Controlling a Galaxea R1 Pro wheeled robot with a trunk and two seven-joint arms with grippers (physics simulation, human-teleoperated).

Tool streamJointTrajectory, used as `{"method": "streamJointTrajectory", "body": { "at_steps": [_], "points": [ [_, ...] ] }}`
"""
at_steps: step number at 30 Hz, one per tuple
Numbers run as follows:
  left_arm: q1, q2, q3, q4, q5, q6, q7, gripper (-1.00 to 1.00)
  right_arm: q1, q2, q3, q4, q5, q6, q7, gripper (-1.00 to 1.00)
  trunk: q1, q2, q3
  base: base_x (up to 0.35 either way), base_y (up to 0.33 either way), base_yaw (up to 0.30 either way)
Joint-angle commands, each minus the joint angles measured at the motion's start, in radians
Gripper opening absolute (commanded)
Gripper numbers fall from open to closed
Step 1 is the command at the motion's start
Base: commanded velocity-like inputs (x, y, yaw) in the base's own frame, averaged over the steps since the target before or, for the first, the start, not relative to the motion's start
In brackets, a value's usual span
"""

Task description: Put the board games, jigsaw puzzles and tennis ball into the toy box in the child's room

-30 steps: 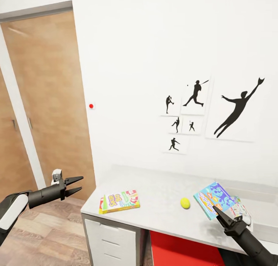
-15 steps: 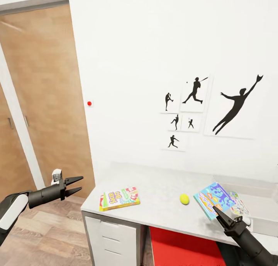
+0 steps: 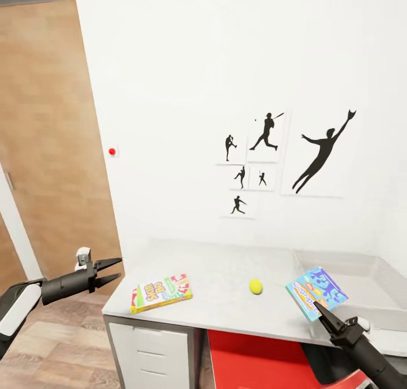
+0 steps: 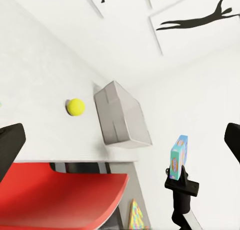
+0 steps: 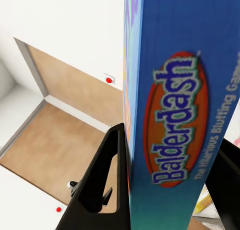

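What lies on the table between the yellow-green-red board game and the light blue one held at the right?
In the head view, the tennis ball sits between the yellow-green-red board game and the light blue board game; otherwise bare table.

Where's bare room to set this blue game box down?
The toy box floor looks partly bare, with another game box right behind the held blue game box. The table is bare between the yellow game box and tennis ball, and along the wall.

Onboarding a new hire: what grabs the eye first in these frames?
Likely the light blue board game, held tilted above the table by the right end effector, just short of the toy box. Next, the black baseball silhouette pictures on the white wall. The tennis ball and another board game lie on the table.
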Motion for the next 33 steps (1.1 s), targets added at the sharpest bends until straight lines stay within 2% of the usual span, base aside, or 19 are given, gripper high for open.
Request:
{"method": "streamJointTrajectory", "body": {
  "at_steps": [1,12,22,33],
  "points": [
    [0.0,0.0,0.001,0.0,-0.002,0.004,-0.004,1.0,-0.001,0.0,0.0,0.001,-0.004,0.007,0.001,-1.0,0.0,-0.001,0.0,0.0,0.0,-0.275],
    [0.0,0.0,0.001,0.0,-0.002,0.004,-0.004,1.0,-0.001,0.0,-0.001,0.003,-0.004,0.007,0.001,-1.0,0.0,-0.001,0.0,0.022,0.0,-0.277],
    [0.0,0.0,0.001,0.0,-0.002,0.003,-0.004,1.0,-0.001,-0.001,-0.002,0.008,-0.004,0.007,0.001,-1.0,0.0,-0.001,0.0,0.217,0.0,-0.277],
    [0.0,0.0,0.001,0.0,-0.002,0.003,-0.004,1.0,-0.001,-0.002,-0.002,0.008,-0.004,0.007,0.001,-1.0,0.0,-0.001,0.0,0.017,0.0,-0.277]
  ]
}}
